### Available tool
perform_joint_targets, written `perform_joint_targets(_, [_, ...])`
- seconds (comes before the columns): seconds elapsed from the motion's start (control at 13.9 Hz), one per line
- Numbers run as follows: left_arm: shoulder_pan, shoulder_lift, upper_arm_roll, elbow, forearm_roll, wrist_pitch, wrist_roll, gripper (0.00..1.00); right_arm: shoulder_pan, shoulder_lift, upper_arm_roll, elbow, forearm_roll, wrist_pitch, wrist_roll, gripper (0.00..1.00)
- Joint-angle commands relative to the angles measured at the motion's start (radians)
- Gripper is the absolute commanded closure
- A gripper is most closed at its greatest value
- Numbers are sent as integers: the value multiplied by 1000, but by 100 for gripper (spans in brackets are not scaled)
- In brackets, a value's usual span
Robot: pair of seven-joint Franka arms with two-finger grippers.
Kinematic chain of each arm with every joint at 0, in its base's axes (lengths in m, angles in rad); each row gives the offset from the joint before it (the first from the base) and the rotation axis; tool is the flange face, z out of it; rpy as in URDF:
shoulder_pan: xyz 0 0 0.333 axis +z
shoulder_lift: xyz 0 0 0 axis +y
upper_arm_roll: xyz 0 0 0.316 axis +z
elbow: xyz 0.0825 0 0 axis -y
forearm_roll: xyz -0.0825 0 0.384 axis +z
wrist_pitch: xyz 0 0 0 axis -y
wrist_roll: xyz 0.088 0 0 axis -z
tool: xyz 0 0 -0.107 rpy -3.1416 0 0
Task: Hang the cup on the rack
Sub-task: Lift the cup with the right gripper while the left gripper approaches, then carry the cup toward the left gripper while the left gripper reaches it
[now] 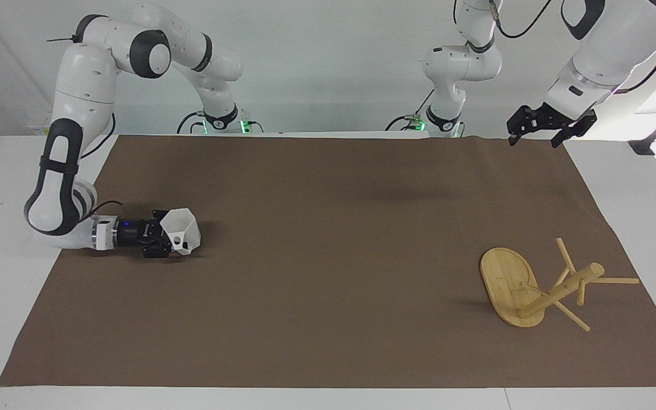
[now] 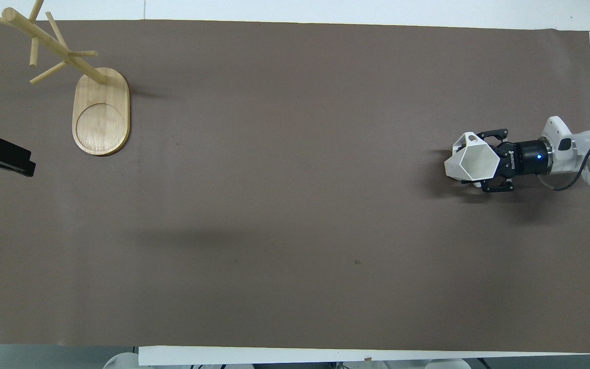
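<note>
the light is bright and even, and it comes from above. the brown mat (image 1: 328, 256) looks flat and dull with no shiny spots. soft dark shadows lie on it: a small one right by the cup (image 2: 471, 163), a thin one beside the rack (image 1: 524, 287), and wide faint ones near the middle. the white wall glows a bit. both views are sharp, with no blur.

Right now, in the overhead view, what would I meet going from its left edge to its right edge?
Left gripper → rack → bare brown mat → cup → right gripper, clamped on the cup.
</note>
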Motion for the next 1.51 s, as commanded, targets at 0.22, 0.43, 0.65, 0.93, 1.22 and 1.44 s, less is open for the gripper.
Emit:
perform_joint_targets(0.22, [-31,-22,-1,-17,-7,-7,-4,0,248,-134,15,-25,203,204,215,88])
perform_joint_targets(0.43, [-70,-38,-8,-75,-33,143,-171,0,407,-134,15,-24,352,290,280,89])
perform_joint_targets(0.65, [-145,-30,-8,-111,-73,283,-389,0,567,-134,15,-22,512,422,360,89])
perform_joint_targets(0.93, [-257,37,-7,-95,-75,375,-647,0,714,-134,18,16,602,661,383,89])
perform_joint_targets(1.22, [-322,114,-7,-57,-73,439,-779,1,821,-136,18,35,707,744,404,89])
perform_joint_targets(1.44, [-354,198,-7,-3,-73,441,-937,1,887,-150,18,35,727,797,398,89])
